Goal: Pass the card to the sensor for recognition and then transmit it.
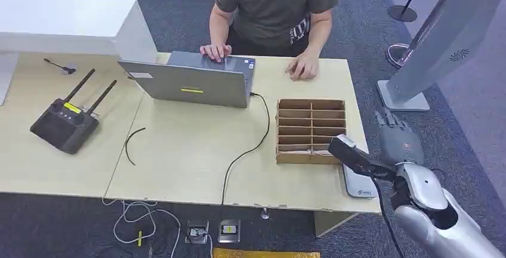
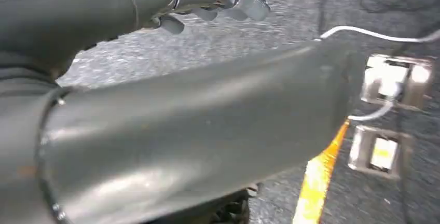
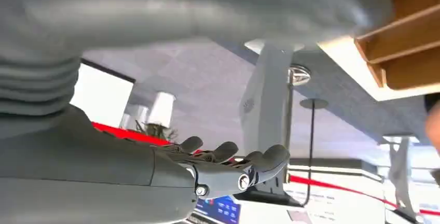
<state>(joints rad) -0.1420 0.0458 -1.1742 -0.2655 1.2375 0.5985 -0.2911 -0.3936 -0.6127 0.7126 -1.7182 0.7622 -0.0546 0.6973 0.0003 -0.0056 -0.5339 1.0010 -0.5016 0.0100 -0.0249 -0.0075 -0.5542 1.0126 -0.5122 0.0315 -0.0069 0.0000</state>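
**Both hands off the table**

Over the carpet hangs the left hand (image 2: 223, 1), fingers bent and blurred (whether they close I cannot tell). On the table's left sits a black box with two antennas (image 1: 62, 125). Next comes an open laptop (image 1: 191, 82), with a person's hand (image 1: 215, 51) on it. Further right stand a divided cardboard box (image 1: 310, 129) and a grey flat pad (image 1: 358, 185) at the table edge. Just beyond it, the right hand (image 1: 400, 138) is empty, fingers straight and apart. The card I cannot pick out.

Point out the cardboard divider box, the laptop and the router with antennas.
cardboard divider box (image 1: 310, 130), head view, middle partitions.
laptop (image 1: 192, 83), head view, back of its lid.
router (image 1: 64, 125), head view, top of its black body.
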